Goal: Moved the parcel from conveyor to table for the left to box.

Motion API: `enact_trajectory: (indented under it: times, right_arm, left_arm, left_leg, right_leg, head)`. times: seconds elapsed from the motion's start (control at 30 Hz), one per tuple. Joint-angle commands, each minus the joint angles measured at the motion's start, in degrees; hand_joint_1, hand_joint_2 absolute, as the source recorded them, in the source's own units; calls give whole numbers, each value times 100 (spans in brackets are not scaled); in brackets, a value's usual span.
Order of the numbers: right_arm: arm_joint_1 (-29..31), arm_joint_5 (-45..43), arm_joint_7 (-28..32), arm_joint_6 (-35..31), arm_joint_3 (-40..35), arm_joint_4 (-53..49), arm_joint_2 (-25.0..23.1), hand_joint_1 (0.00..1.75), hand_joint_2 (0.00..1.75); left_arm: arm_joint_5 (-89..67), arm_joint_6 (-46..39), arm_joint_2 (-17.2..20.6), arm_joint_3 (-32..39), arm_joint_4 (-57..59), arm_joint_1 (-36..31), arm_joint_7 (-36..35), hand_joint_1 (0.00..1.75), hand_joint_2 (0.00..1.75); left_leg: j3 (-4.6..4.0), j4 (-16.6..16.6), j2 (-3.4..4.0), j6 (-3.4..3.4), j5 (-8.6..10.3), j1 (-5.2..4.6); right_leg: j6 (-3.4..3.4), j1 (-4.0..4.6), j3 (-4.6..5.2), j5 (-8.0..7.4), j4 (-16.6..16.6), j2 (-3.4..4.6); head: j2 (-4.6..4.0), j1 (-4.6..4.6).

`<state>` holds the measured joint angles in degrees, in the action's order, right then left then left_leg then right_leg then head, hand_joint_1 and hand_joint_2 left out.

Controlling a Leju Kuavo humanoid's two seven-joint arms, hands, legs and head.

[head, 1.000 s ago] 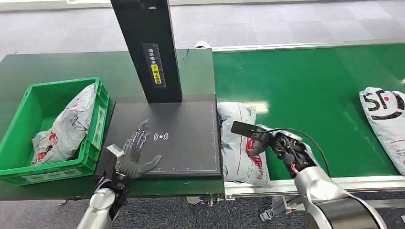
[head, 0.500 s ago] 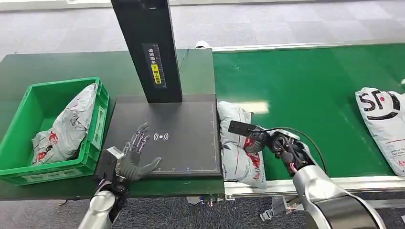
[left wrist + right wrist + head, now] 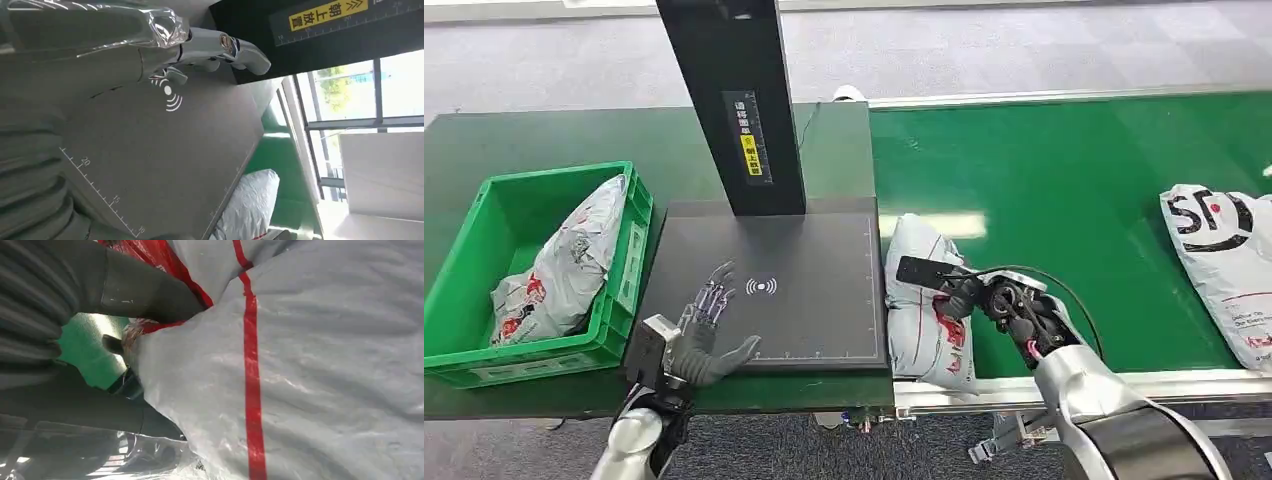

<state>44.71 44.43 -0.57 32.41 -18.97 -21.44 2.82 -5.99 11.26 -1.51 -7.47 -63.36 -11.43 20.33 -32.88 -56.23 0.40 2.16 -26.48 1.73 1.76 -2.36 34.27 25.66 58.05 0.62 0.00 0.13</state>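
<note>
A grey parcel [image 3: 921,300] with red print lies on the green conveyor [image 3: 1074,190], pressed against the right edge of the black scanner pad [image 3: 814,260]. My right hand [image 3: 994,300] grips it at its right side; in the right wrist view the thumb [image 3: 145,290] and fingers pinch the grey wrap [image 3: 310,370] by its red stripe. My left hand [image 3: 704,325] hovers open over the pad's front left corner, fingers spread toward the wireless mark [image 3: 170,95]. The same parcel [image 3: 250,205] peeks past the pad edge in the left wrist view.
A green crate [image 3: 484,200] at the left holds another grey parcel [image 3: 564,265]. A black scanner column [image 3: 734,100] rises behind the pad. A white SF parcel [image 3: 1224,250] lies at the conveyor's right end. The conveyor's metal rail [image 3: 1164,385] runs along the front.
My right hand has closed on the parcel and bunched it up, drawing it slightly toward the pad. The SF parcel has drifted left along the belt. My left hand has barely moved.
</note>
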Motion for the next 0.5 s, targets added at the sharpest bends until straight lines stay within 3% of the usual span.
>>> enact_trajectory:
  times: [0.03, 0.2, 0.5]
  right_arm:
    - [173, -111, 430, -382, -307, 52, -93, 175, 175]
    - [301, -722, 1247, -1090, -102, -469, -227, 175, 175]
    - [280, -1895, 1790, -1687, 323, -1009, -421, 175, 175]
  left_arm:
    - [-4, -38, 62, 123, -328, 307, -55, 0, 175]
    - [60, 10, 179, 351, -1022, 942, -29, 0, 175]
    - [55, 53, 106, 558, -1218, 1146, 31, 0, 175]
  left_leg:
    - [6, 2, 5, -12, -4, -1]
    - [5, 3, 32, -12, -10, -3]
    - [1, 1, 23, -25, -7, 2]
  right_leg:
    - [-16, 3, -3, 1, -2, 2]
    - [-18, 1, 6, -1, 1, 26]
    - [-33, 11, 8, -3, -4, 16]
  head:
    - [0, 0]
    - [0, 0]
    - [0, 0]
